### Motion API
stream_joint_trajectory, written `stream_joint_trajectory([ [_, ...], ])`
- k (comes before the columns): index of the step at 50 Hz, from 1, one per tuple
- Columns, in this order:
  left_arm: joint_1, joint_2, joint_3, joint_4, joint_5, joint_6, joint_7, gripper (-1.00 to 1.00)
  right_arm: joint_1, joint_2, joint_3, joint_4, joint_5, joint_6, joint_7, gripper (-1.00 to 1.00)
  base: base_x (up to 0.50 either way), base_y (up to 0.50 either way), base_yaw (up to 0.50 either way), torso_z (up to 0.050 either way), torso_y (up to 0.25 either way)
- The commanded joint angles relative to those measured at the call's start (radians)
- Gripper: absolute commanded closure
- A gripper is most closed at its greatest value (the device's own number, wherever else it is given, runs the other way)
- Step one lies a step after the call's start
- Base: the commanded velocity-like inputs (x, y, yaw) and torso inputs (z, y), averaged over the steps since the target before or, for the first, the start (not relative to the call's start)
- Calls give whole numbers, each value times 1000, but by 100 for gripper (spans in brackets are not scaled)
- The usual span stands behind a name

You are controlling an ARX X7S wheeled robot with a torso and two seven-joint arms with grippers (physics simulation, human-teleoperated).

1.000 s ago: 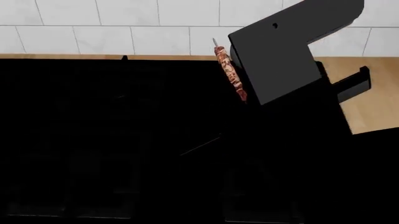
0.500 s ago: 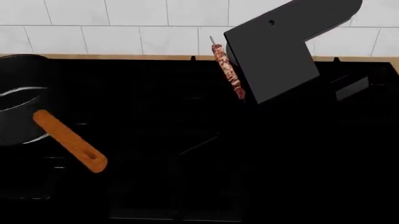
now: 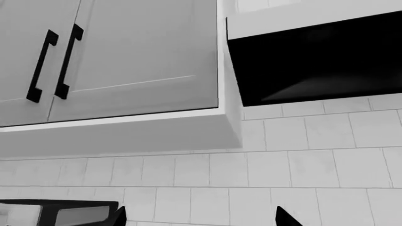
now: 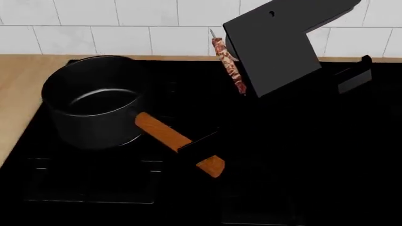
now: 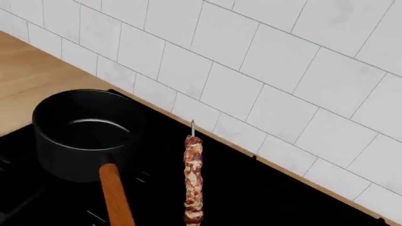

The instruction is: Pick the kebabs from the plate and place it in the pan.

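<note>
Behind the right arm's black housing, its unseen tool pinches the kebabs (image 4: 229, 66).

— What is hidden of the kebabs (image 4: 229, 66)?
— In the head view the lower end is covered by the right arm (image 4: 276, 44), so the grip cannot be seen. In the right wrist view the skewer is cut off by the edge.
— And the pan (image 5: 84, 132)?
— Its handle (image 5: 116, 197) is cut off there too. Only two dark tips (image 3: 119, 216) are shown of the left gripper.
</note>
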Motion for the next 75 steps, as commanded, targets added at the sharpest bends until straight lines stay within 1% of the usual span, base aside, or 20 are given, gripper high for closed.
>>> stream_joint_trajectory([
  [1, 0, -1, 5, 0, 8, 0, 1, -100, 46, -8, -3, 34, -9, 19, -12, 100, 0, 500, 0, 0, 0],
  [12, 0, 7, 0, 0, 6, -9, -7, -100, 52, -15, -13, 51, -28, 22, -18, 100, 0, 500, 0, 0, 0],
  [15, 0, 16, 2, 0, 5, -5, 11, -100, 53, -18, -15, 53, -34, 22, -22, 100, 8, 500, 0, 0, 0],
  [19, 0, -1, 11, 0, 22, -9, -23, -100, 48, -21, -17, 52, -42, 21, -31, 100, 54, 470, 0, 0, 0],
  [24, 0, -5, 17, 0, 28, -4, -31, -100, 41, -24, -22, 51, -51, 20, -43, 100, 118, 352, 0, 0, 0],
  [26, 0, -15, 39, 0, 53, -4, -45, -100, 40, -17, -17, 53, -55, 16, -49, 100, 191, 229, 0, 0, 0],
  [33, 0, -23, 38, 0, 45, -6, -47, -100, 32, -12, -18, 48, -64, 11, -58, 100, 227, 179, 0, 0, 1],
  [36, 0, -2, 35, 0, 49, 0, -29, -100, 31, -8, -18, 48, -61, 9, -55, 100, 233, 154, 0, 0, 0],
  [42, 0, 8, 39, 0, 54, 3, -15, -100, 30, 0, -19, 39, -56, 6, -51, 100, 236, 195, 0, 0, 0],
  [44, 0, 3, 13, 0, 25, -4, -13, -100, 37, -1, -27, 42, -49, 13, -41, 100, 230, 205, 0, 0, 5],
  [47, 0, 24, -14, 0, 7, -1, 11, -100, 42, 3, -24, 39, -42, 10, -38, 100, 190, 223, 0, 0, 0],
  [49, 0, 12, 22, 0, 35, -5, -12, -100, 26, 5, -22, 30, -52, 4, -49, 100, 178, 242, 0, 0, 0],
  [51, 0, -1, 10, 0, 22, -16, -28, -100, 23, 3, -25, 38, -68, 4, -61, 100, 178, 248, 0, 0, 0],
  [55, 0, 14, 22, 0, 40, -5, -12, -100, 29, 1, -28, 36, -60, 4, -54, 100, 168, 284, 0, 0, 0],
  [58, 0, -16, 31, 0, 39, -15, -41, -100, 14, 10, -26, 34, -58, -4, -57, 100, 164, 296, 0, 0, 0],
  [62, 0, 1, 20, 0, 32, -7, -24, -100, 4, 22, -27, 32, -54, -7, -51, 100, 124, 195, 0, 0, 3],
  [65, 0, -33, 60, 0, 68, -12, -65, -100, -13, 27, -27, 28, -73, -12, -66, 100, 115, 34, 0, 0, 0],
  [68, 0, -4, 24, 0, 33, -7, -26, -100, -11, 34, -25, 38, -76, -13, -74, 100, 111, 29, 0, 0, 0],
  [71, 0, -13, 46, 0, 55, -9, -40, -100, -12, 34, -25, 32, -65, -16, -66, 100, 113, 13, 0, 0, 0],
  [75, 0, -7, 30, 0, 39, -12, -33, -100, -18, 42, -24, 42, -84, -21, -68, 100, 96, 0, 0, 0, 0],
])
